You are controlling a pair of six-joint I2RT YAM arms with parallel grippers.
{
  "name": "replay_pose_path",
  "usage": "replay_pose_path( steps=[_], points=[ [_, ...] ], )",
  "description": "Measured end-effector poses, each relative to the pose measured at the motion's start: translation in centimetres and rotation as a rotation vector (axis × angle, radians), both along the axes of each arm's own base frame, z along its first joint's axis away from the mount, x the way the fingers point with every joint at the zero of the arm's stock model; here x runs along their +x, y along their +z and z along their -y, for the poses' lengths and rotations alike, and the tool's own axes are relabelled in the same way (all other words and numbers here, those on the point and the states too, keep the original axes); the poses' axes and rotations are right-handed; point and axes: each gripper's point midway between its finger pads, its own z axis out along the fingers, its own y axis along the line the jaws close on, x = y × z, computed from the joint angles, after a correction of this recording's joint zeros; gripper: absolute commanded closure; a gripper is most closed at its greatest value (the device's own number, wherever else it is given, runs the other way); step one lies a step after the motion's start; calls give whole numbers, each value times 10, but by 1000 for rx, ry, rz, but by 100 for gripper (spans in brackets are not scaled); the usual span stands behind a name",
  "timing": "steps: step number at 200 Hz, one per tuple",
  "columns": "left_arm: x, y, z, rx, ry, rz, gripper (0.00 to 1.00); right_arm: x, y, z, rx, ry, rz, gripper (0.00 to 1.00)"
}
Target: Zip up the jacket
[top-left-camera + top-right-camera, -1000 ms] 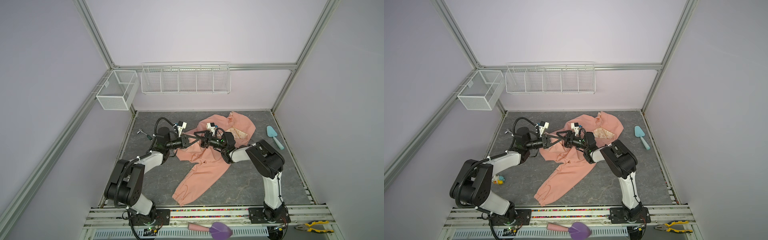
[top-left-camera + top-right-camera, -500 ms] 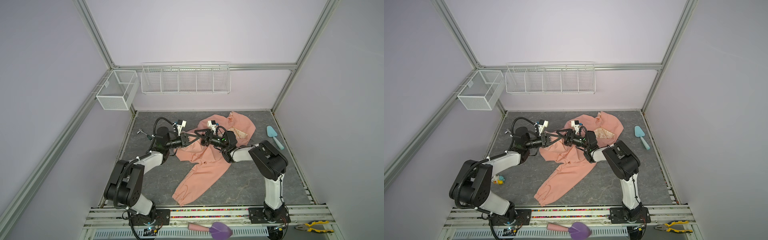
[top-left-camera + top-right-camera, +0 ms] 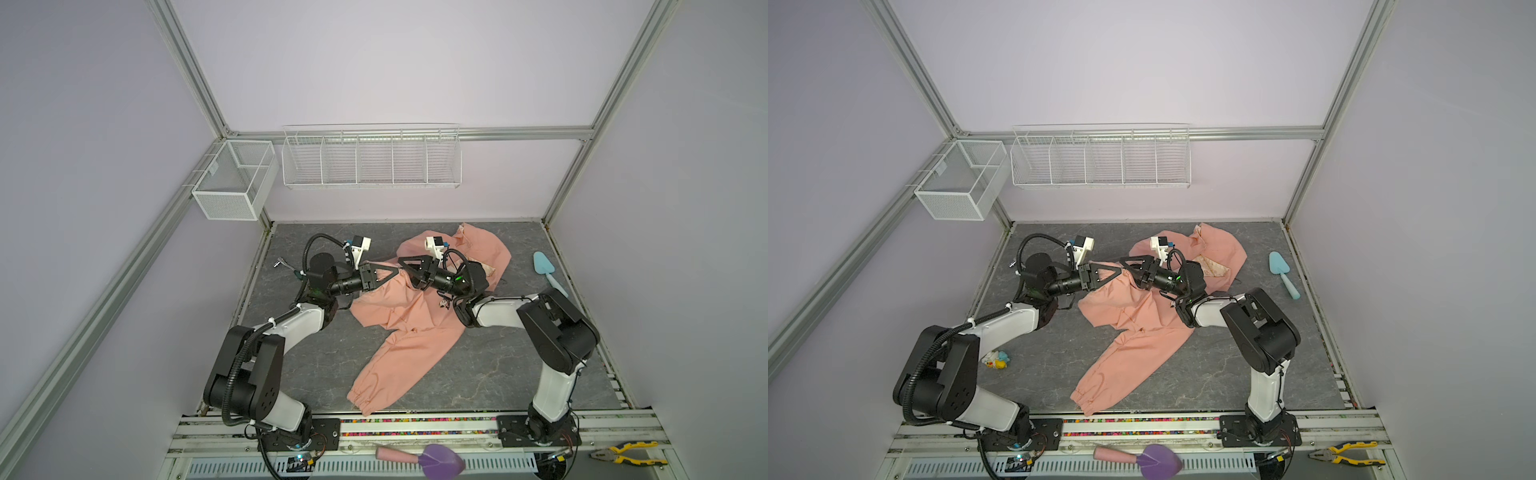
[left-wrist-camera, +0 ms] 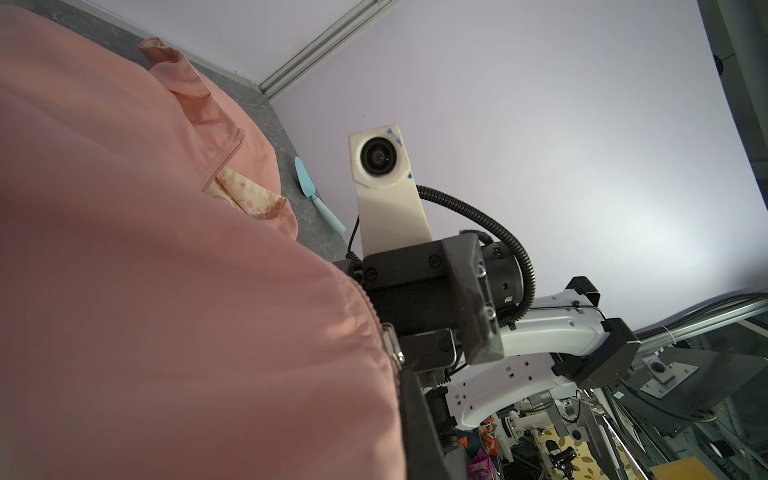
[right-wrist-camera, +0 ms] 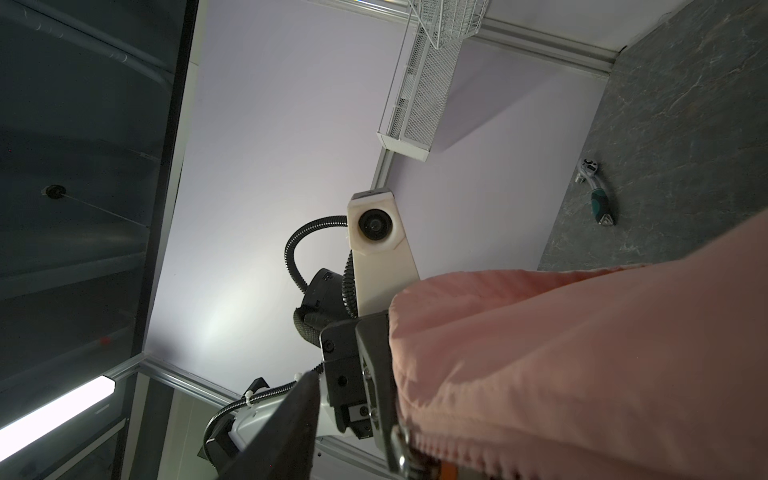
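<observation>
Front rail: a purple scoop [image 3: 441, 459] and yellow-handled pliers [image 3: 619, 451] lie off the grey table [image 3: 498, 374]. The jacket [image 3: 399, 320] lies crumpled mid-table, one sleeve trailing to the front edge and the hood toward the back wall with cream lining exposed. The left gripper [image 3: 394, 273] is clamped tight on the jacket's raised front edge, with the metal zip slider [image 4: 388, 345] just beside its finger. The right gripper [image 3: 407, 272] meets it tip to tip, jaws partly apart and not clamped on the fabric. Beyond, a blue scoop [image 3: 545, 268] lies beside the hood, and a wire rack [image 3: 372, 158] hangs on the back wall.
</observation>
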Motion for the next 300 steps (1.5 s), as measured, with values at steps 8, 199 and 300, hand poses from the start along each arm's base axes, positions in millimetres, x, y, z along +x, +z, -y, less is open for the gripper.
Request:
replay_pose_path(
  steps=[8,199,300],
  points=[
    [0,0,0,0,0,-1,100,0,-3,2,-5,-3,-7,48],
    [-1,1,-1,2,2,-5,100,0,-4,19,-8,-26,-22,77],
    [0,0,-1,5,6,-14,100,6,-22,13,-26,-15,-66,93]
  ],
)
